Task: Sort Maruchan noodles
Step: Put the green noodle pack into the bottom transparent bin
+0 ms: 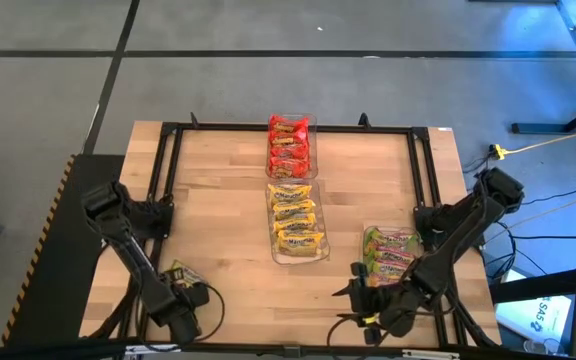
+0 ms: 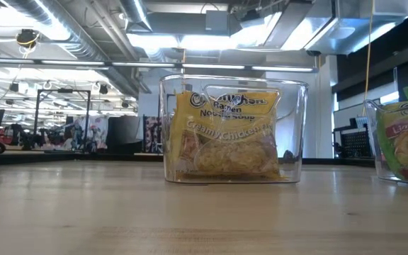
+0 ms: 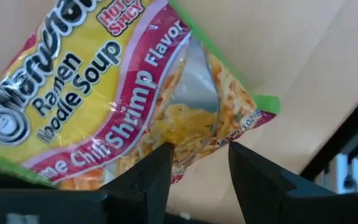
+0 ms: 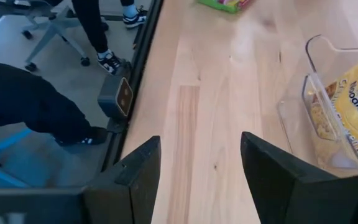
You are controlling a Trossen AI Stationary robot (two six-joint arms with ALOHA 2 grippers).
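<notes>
The last loose noodle packet point(image 3: 114, 93) lies flat on the table just ahead of the left gripper point(image 3: 199, 165), its long axis slanting across the half-open, empty jaws. The right gripper point(image 4: 199, 171), also half open and empty, is well apart.

Red packets point(image 1: 289, 146), yellow packets point(image 1: 296, 217), green-and-pink packets point(image 1: 392, 252) in clear bins point(image 1: 273, 252); pale wood bench point(image 1: 218, 200), black frame point(image 1: 168, 160).
</notes>
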